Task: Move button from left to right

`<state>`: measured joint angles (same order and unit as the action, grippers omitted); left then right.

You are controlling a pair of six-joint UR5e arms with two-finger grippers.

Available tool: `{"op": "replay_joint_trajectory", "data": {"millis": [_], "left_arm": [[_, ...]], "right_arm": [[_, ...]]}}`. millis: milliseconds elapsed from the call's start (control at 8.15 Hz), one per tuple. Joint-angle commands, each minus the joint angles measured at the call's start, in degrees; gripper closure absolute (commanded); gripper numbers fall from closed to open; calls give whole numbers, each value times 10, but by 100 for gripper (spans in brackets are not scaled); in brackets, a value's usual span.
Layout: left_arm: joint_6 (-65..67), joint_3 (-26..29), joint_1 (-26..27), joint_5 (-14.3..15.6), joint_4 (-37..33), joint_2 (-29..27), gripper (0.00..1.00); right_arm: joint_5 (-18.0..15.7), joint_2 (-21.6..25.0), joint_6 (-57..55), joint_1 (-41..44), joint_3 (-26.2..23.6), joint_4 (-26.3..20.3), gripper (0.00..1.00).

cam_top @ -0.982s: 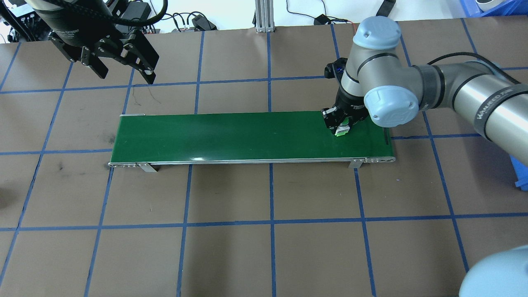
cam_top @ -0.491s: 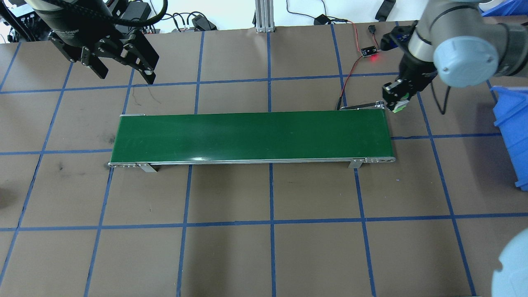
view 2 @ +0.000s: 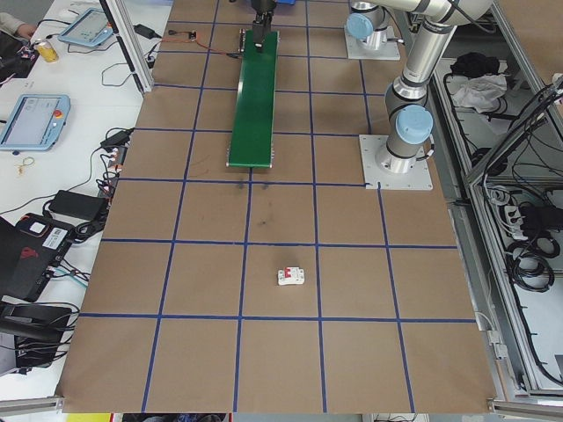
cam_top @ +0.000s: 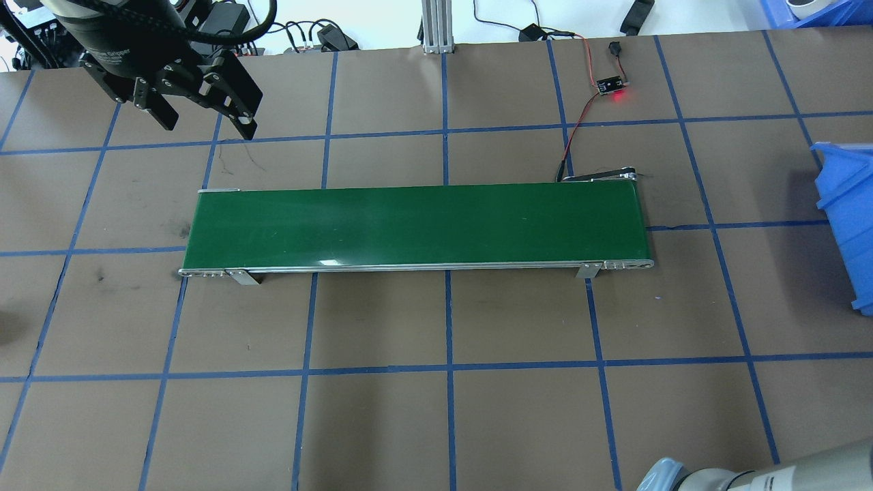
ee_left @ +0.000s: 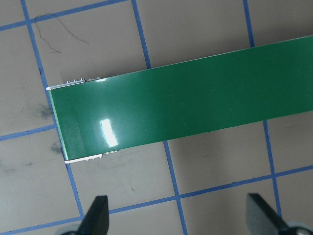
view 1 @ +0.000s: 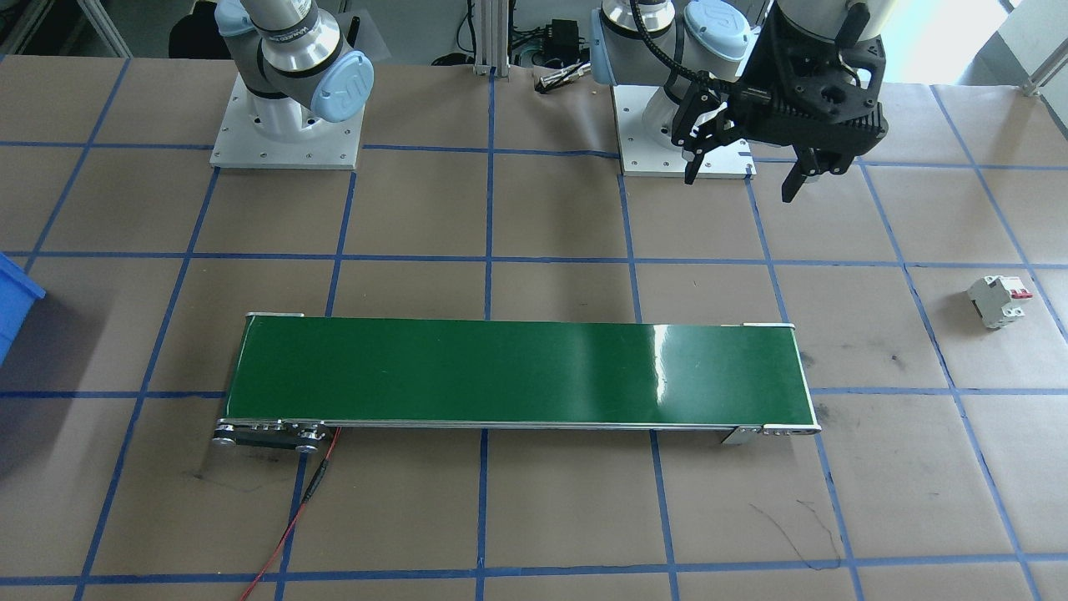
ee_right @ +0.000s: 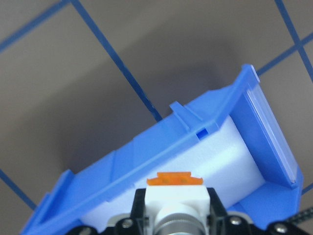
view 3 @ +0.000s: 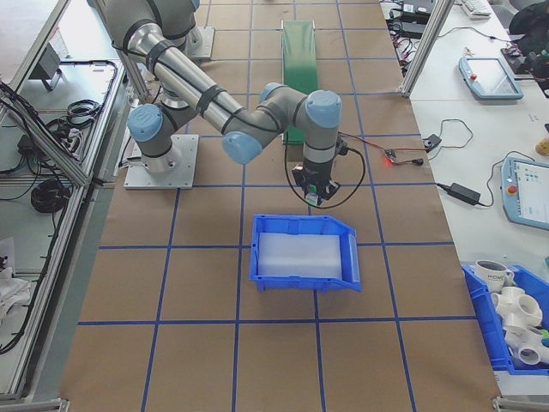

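Now the right gripper (ee_right: 176, 218) is carrying the button (ee_right: 175, 196), clenched on its white body so that the orange base is pointing forward, toward the blue bin (ee_right: 146, 156). In the right side view the right gripper (view 3: 316, 194) is hanging just before the near wall of the blue bin (view 3: 302, 251), not yet over the white inside. To my judgement the step in hand is the drop into this bin, so the arm is needing to go a little further, until the button is standing clearly above the white floor and not above the blue rim. Only then the fingers should be opening, and from a low height, because the small boxy part is likely bouncing or rolling on a hard floor. The left gripper (cam_top: 198, 102) is waiting with its fingers spread apart, holding nothing, high over the left end of the green belt (cam_top: 416, 225), and it is better staying there. A white circuit breaker (view 1: 995, 300) is lying well apart on the table.
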<state>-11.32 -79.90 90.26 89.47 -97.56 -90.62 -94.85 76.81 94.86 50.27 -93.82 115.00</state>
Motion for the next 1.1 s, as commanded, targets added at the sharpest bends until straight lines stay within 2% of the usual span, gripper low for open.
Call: {"op": "replay_joint_trajectory", "data": {"millis": [0, 245, 368, 491, 613, 736, 982], "left_arm": [[0, 0, 0, 0, 0, -1, 0], [0, 0, 0, 0, 0, -1, 0], [0, 0, 0, -1, 0, -2, 0], [0, 0, 0, 0, 0, -2, 0], [0, 0, 0, -1, 0, -2, 0], [0, 0, 0, 0, 0, -1, 0], [0, 0, 0, 0, 0, -1, 0]], "right_arm": [[103, -96, 229, -122, 1, 144, 100], [112, -151, 309, -124, -12, 151, 100], [104, -177, 345, -124, -12, 159, 100], [80, -175, 346, -125, -13, 161, 100], [76, -173, 346, -125, -13, 161, 37], [77, -159, 345, -125, -13, 158, 0], [80, -86, 326, -120, -13, 133, 0]]}}
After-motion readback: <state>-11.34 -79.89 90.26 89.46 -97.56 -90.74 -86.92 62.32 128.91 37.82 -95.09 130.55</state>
